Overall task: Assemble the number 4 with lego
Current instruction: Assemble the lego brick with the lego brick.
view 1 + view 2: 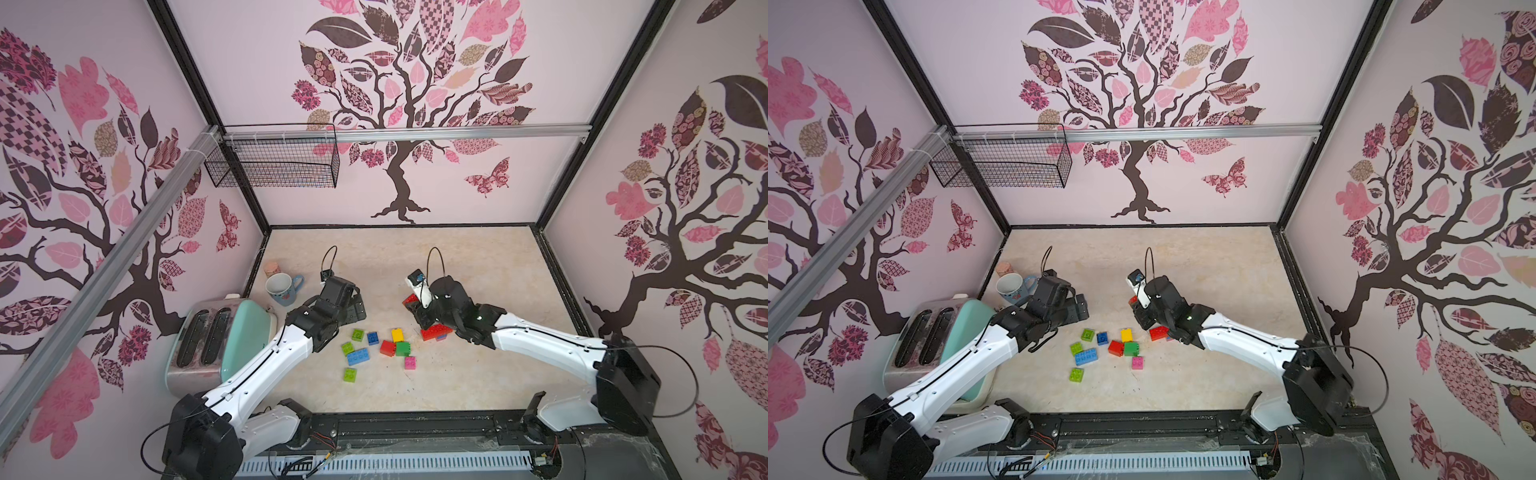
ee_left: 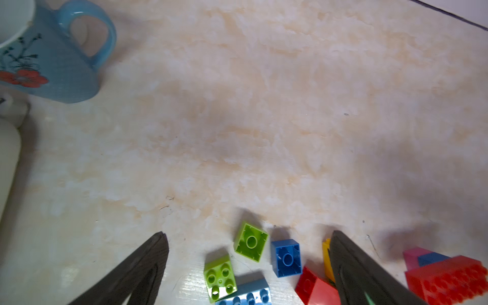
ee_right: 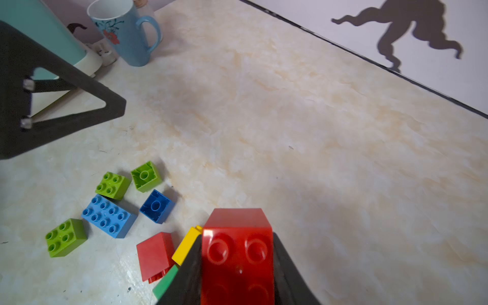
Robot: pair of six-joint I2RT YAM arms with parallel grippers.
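clamps a red lego brick [image 3: 236, 266] between the fingers of the right gripper [image 3: 237, 236], clear of the table [image 3: 317, 132]. holds the left gripper [image 2: 248, 234] spread wide and empty, with loose lego [image 2: 287, 257] lying just beneath its tips and a red stack [image 1: 434, 331] below the right wrist.

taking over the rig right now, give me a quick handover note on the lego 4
Left end effector: open, empty, above the loose bricks.
Right end effector: shut on a red brick.
About nine loose bricks sit in a cluster between the arms; a red long brick lies by the right arm.
Done: no 4 shape visible yet.
Left: nearly all the building.
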